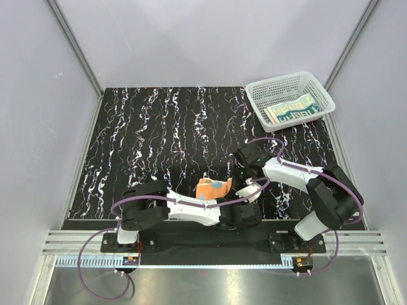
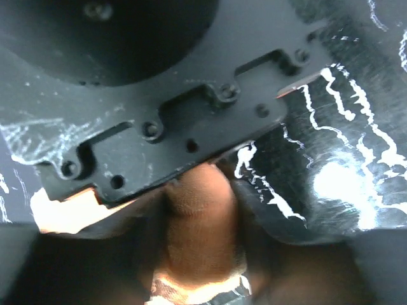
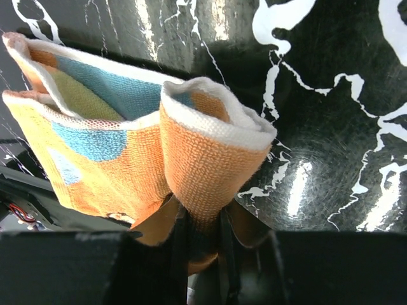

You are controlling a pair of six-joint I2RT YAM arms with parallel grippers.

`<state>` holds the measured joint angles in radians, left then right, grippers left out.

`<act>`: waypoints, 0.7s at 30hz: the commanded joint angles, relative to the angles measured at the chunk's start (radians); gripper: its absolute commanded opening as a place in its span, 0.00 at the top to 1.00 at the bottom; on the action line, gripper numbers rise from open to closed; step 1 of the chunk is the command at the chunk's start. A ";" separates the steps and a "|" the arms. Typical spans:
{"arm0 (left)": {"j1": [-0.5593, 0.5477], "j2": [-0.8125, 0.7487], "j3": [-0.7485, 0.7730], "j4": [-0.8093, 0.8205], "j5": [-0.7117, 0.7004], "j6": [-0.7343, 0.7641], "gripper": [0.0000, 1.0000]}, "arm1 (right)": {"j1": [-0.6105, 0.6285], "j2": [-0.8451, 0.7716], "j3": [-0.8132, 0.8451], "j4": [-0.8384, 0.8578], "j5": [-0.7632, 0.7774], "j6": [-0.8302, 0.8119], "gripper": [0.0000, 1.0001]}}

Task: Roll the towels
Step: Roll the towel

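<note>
Orange towel (image 1: 213, 189) at the near middle of the desk (image 1: 159, 127), between the tips of the two arms and well apart from the white mesh basket (image 1: 289, 81) at the far right corner. In the right wrist view the cloth stands gathered into a loose, doubled loop with its white edging uppermost and its blue and green patches showing on the inner face. It is not a tight roll. The right hand (image 3: 202, 234) has its fingers pressed together on a lower fold of this loop and pinches it from below. The left hand (image 2: 200, 279) meets the same cloth from the opposite side, and a ridge of orange fabric lies between its dark fingers, but whether they clamp it or only flank it cannot be told. The cream towel (image 1: 292, 109) lies inside the basket as a compact bundle, lettering up. The view does not show whether it is rolled or merely folded. By this evidence the orange towel is partway formed and its rolling is left to finish.
</note>
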<state>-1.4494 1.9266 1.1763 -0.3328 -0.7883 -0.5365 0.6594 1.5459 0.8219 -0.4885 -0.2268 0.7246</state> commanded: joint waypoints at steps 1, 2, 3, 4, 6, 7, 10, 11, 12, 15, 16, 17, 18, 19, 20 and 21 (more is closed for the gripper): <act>0.007 0.000 0.009 -0.020 0.003 -0.028 0.63 | 0.013 -0.040 0.029 -0.033 -0.008 -0.014 0.85; 0.009 0.000 0.009 -0.026 0.006 -0.029 0.67 | 0.013 -0.040 0.029 -0.036 -0.009 -0.016 0.85; 0.009 0.000 0.008 -0.026 0.014 -0.031 0.77 | 0.013 -0.037 0.031 -0.036 -0.008 -0.017 0.85; 0.009 0.000 0.009 -0.032 0.017 -0.033 0.82 | 0.013 -0.033 0.033 -0.042 -0.006 -0.022 0.85; 0.009 -0.006 0.009 -0.044 0.027 -0.040 0.93 | 0.013 -0.030 0.040 -0.051 0.004 -0.024 0.85; 0.009 -0.011 0.009 -0.055 0.027 -0.048 1.00 | 0.013 -0.026 0.043 -0.062 0.020 -0.021 0.85; 0.009 -0.043 0.006 -0.110 0.027 -0.091 1.00 | 0.011 -0.014 0.065 -0.088 0.053 -0.004 0.78; 0.009 -0.054 -0.001 -0.141 0.026 -0.108 1.00 | 0.011 -0.010 0.069 -0.094 0.063 0.002 0.72; 0.009 -0.075 -0.006 -0.159 0.021 -0.141 1.00 | 0.009 -0.004 0.078 -0.097 0.070 0.015 0.57; 0.007 -0.116 -0.027 -0.238 0.008 -0.225 1.00 | 0.008 -0.001 0.095 -0.102 0.090 0.030 0.35; 0.007 -0.127 -0.035 -0.255 0.008 -0.247 1.00 | 0.008 0.000 0.098 -0.101 0.098 0.039 0.30; 0.007 -0.152 -0.058 -0.274 0.009 -0.269 1.00 | 0.008 0.000 0.111 -0.104 0.106 0.044 0.29; 0.007 -0.164 -0.073 -0.275 0.020 -0.307 1.00 | 0.008 -0.007 0.117 -0.110 0.113 0.052 0.28; 0.007 -0.178 -0.089 -0.269 0.029 -0.322 1.00 | 0.008 -0.012 0.123 -0.114 0.133 0.055 0.26; 0.007 -0.201 -0.119 -0.252 0.037 -0.336 1.00 | 0.006 -0.020 0.137 -0.120 0.147 0.058 0.26; 0.009 -0.212 -0.128 -0.249 0.047 -0.362 1.00 | 0.005 -0.036 0.143 -0.137 0.176 0.065 0.24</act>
<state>-1.4464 1.7878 1.0859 -0.5442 -0.7628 -0.7765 0.6640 1.5463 0.9112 -0.5827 -0.1444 0.7616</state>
